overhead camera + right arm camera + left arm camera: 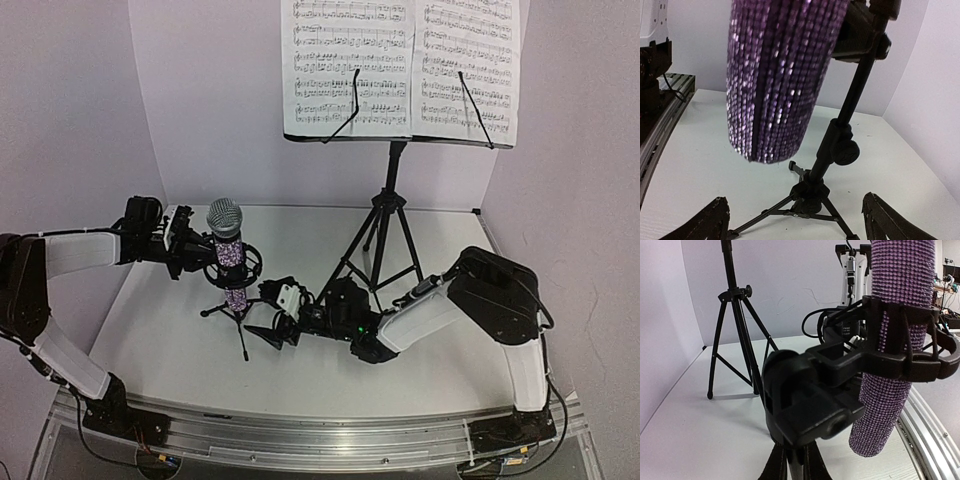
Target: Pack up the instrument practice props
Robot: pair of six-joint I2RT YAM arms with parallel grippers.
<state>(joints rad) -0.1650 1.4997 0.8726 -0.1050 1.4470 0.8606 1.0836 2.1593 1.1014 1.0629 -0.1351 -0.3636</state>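
Top external view: purple glitter microphone [230,262], silver mesh head up, sits upright in the clip [247,262] of a small black mic stand [232,312]. The stand is on the white table [150,330], left of centre.

Left gripper [188,245] comes in from the left at clip height, right up against the clip and the microphone body. Its jaws are closed. Its own fingers pinch part of the clip.

Right gripper [262,312] is low over the table, just right of the mic stand's legs. Its fingers are spread wide, with nothing held.

Tall black music stand [385,225] is behind, tripod feet on the table near the right arm. White sheet music pages [350,65] lie side by side on its desk, each crossed by a thin wire arm.

Left wrist view: clip joint fills the foreground. Microphone body passes through the ring on the right, its lower end hanging free above the table. Music stand tripod is at far left, well apart.

Right wrist view: microphone's lower end is close and large at top. Two black fingers [705,225] sit at the bottom corners, wide apart. The mic stand's splayed legs rest on the table between and beyond them.
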